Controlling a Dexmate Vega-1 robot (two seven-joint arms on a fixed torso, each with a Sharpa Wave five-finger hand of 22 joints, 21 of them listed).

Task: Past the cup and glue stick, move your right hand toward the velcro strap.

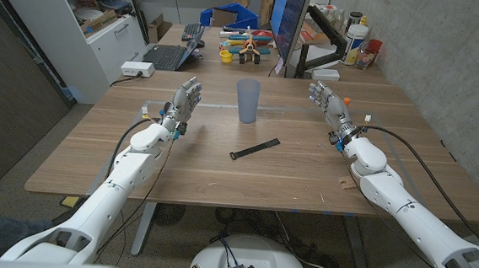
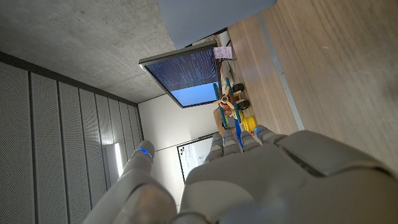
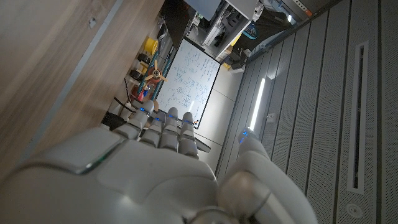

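Note:
A translucent blue-grey cup stands upright at the table's far middle. A black velcro strap lies slanted on the wood in front of it, near the table's centre. My right hand is raised over the far right of the table, fingers apart, holding nothing, well to the right of cup and strap. My left hand mirrors it on the left, fingers spread and empty. The wrist views show the palms of my left hand and right hand. I see no glue stick on the table.
Beyond the wooden table stand a laptop, a monitor, colourful toys and bottles. A small white item lies near my left hand. A cable runs along my right arm.

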